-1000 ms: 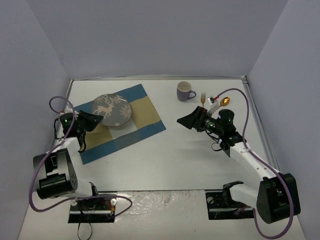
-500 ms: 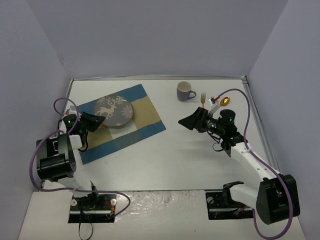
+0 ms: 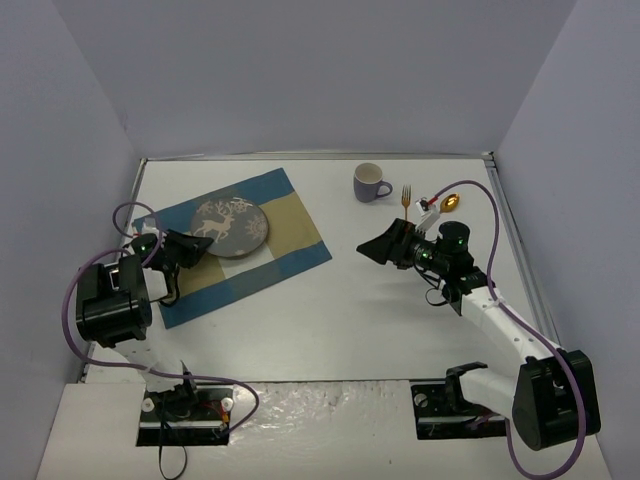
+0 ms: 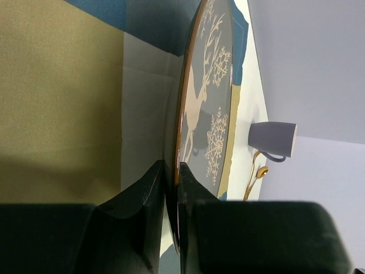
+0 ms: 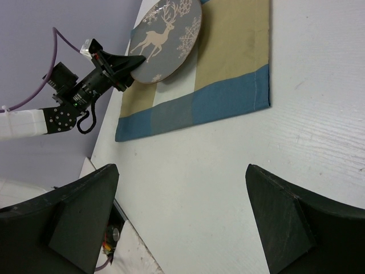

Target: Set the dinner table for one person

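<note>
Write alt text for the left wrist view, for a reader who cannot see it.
The left gripper has its black jaws shut on the near rim of a grey plate with a white reindeer, over a blue-and-tan placemat. Beyond the plate are a purple mug and gold cutlery.

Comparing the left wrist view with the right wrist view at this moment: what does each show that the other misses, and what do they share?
Only the left wrist view: the mug and gold cutlery beyond the plate, plus a close look at the left gripper shut on the plate's rim. Only the right wrist view: the right gripper, open and empty above the table, and the left arm seen from outside. Both: the deer plate and the checked placemat under it.
</note>
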Controlling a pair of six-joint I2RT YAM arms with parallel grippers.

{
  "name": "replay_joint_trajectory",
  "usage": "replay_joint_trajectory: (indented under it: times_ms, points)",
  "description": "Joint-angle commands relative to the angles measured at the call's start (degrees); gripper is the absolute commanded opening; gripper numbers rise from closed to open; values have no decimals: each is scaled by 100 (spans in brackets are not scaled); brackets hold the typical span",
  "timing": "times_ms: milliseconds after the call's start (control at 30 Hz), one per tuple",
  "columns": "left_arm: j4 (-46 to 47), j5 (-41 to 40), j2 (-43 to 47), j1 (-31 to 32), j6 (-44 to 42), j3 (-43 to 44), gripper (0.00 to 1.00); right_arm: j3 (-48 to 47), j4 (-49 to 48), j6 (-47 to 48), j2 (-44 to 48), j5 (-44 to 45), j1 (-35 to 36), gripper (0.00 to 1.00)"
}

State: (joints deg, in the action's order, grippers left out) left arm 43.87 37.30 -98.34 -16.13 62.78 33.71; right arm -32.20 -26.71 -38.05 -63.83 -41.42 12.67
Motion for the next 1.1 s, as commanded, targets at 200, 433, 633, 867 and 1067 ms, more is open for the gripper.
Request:
replay_joint_trajectory:
  times_ms: [200,433,633,867,1067]
  points:
    - [1688,383,-178,164,342,133,0,66,-379,114,212,-210,-52,91]
    - [1769,294,-389,172,459,-2,0,105,-388,118,248,-222,-45,91]
    - [1602,199,-487,163,464,-82,2,155,-376,125,280,-216,-54,91]
    - [968,83,-327,146,339,-35,19,162,-159,250,421,-149,-104,91]
    - [-285,-132,181,85,-97,154,30,144,33,358,509,-105,-150,91]
